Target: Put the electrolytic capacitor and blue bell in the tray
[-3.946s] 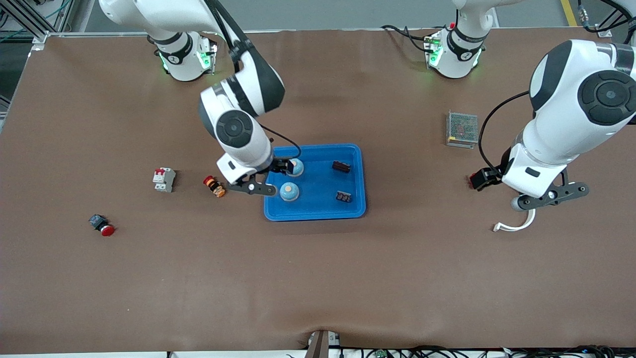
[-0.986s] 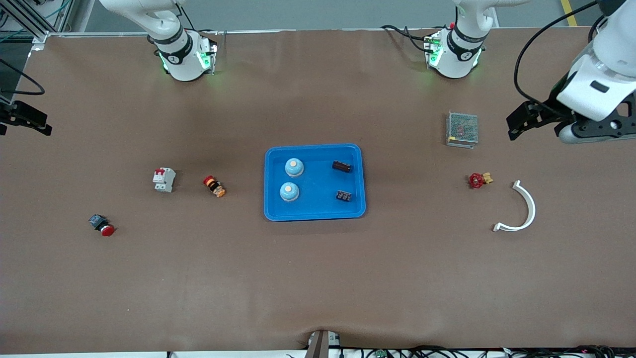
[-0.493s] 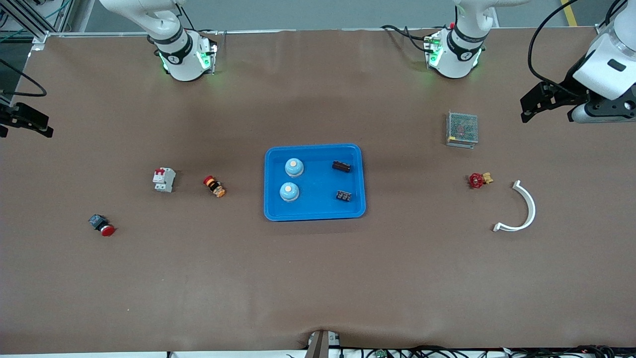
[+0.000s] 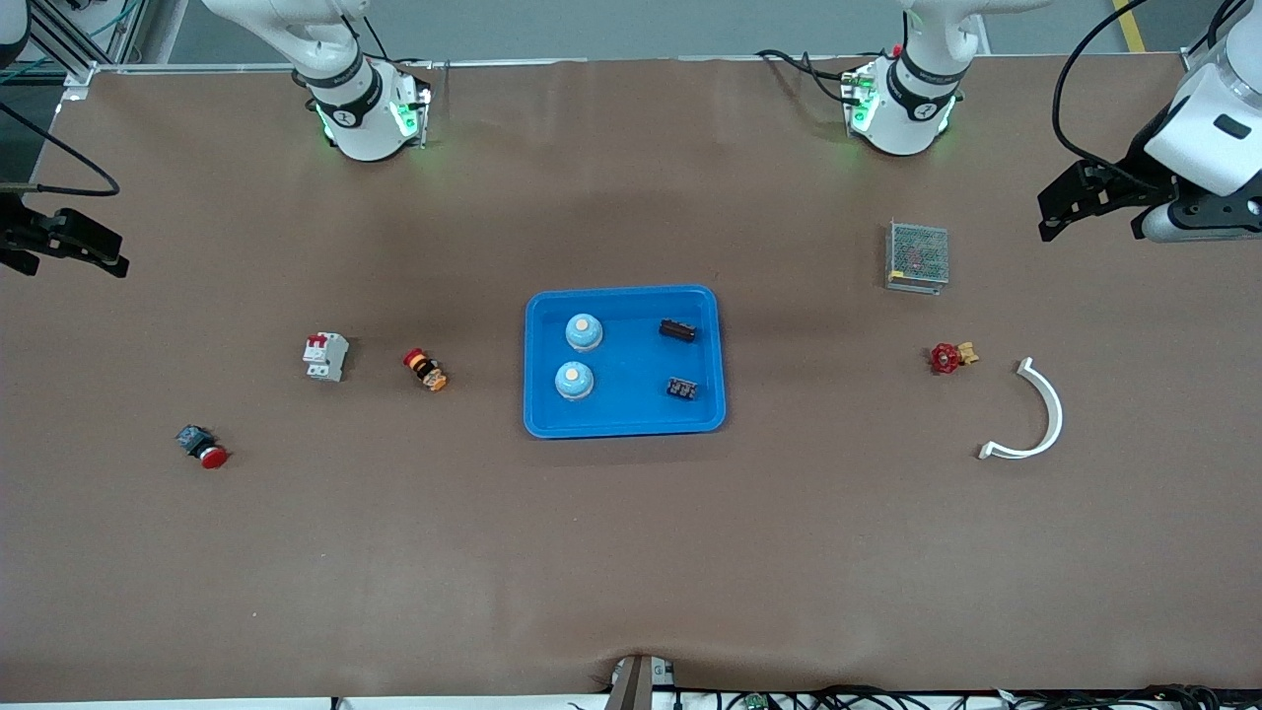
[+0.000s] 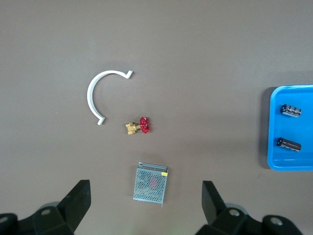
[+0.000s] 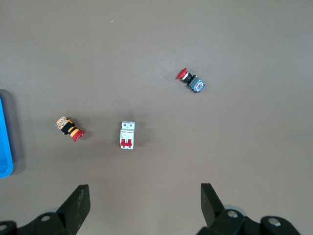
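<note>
The blue tray (image 4: 624,361) sits mid-table holding two blue bells (image 4: 583,332) and two dark capacitors (image 4: 676,330); their markings are too small to read. Compared with half a second before, both arms have barely shifted. The left gripper (image 4: 1085,202) hangs over the table's left-arm end, jaws spread wide and empty; the right gripper (image 4: 69,247), partly cut off, appears likewise wide and empty over the right-arm end.
</note>
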Controlling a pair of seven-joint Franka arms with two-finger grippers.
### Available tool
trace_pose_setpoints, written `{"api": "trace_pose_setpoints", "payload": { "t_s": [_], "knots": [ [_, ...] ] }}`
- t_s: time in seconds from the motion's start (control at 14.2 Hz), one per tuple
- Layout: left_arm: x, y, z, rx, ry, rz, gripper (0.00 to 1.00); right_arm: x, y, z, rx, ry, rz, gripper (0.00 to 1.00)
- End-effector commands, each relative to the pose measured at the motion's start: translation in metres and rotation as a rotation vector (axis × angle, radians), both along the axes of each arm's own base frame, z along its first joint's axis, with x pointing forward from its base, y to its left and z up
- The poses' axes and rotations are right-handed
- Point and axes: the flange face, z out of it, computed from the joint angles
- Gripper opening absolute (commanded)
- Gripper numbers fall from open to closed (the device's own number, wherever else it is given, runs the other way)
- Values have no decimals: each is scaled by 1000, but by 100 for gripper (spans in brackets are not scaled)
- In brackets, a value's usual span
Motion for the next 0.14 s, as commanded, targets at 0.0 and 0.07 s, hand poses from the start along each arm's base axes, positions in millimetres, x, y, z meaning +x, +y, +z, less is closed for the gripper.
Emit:
{"api": "trace_pose_setpoints", "payload": {
  "t_s": [0.0,0.07],
  "knots": [
    [-5,-1,6,26,-5,-7,100,-1,-2,1,-1,-6,-17,100],
    [-5,-1,6,27,3,-5,100,-1,-2,1,-1,-6,-17,100]
  ]
}}
